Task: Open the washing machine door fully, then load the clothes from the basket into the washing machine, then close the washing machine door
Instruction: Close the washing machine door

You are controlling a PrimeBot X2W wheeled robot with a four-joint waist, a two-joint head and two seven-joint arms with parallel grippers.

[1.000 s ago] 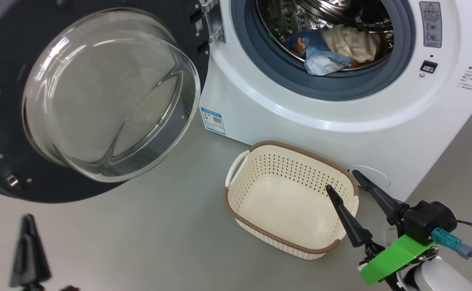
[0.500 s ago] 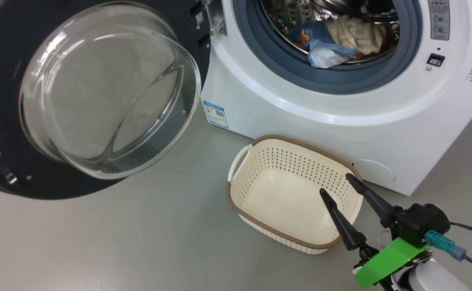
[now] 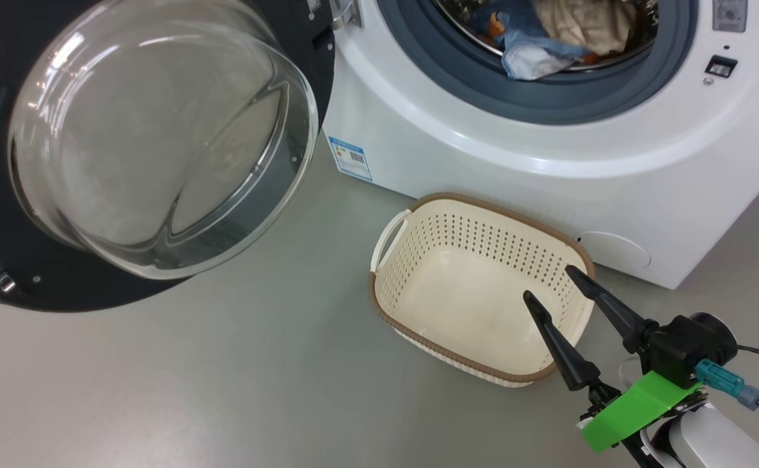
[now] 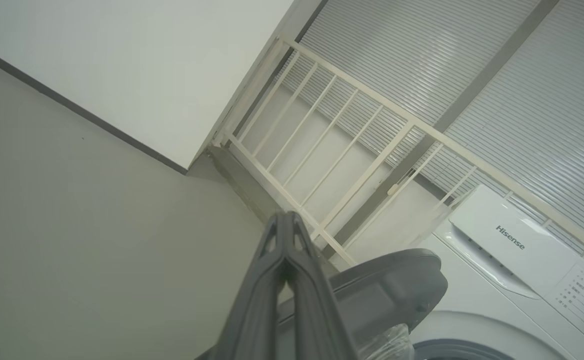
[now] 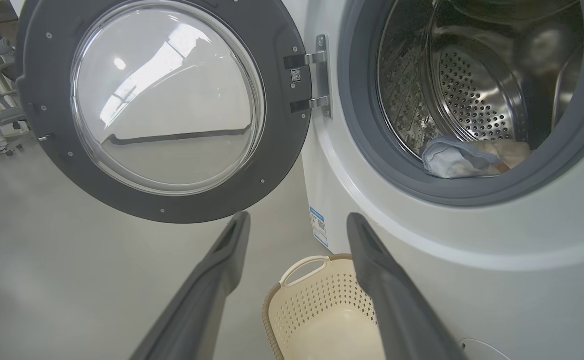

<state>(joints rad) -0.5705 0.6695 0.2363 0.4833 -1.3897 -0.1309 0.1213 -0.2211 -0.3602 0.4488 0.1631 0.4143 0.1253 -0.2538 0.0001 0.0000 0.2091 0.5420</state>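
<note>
washing machine door (image 3: 158,136): cut off by head view's top and left edges | clothes (image 3: 548,32): upper part cut off by top edge | blue label (image 3: 350,158): print too small to read

Two garments (image 3: 535,40), one basket (image 3: 412,266)

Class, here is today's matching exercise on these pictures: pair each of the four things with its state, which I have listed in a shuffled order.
Things
1. washing machine door
2. clothes
3. basket
4. left gripper

States
A. empty, standing on the floor
B. fingers pressed together
C. swung open
D. lying inside the drum

Pairs: 1-C, 2-D, 3-A, 4-B
</note>
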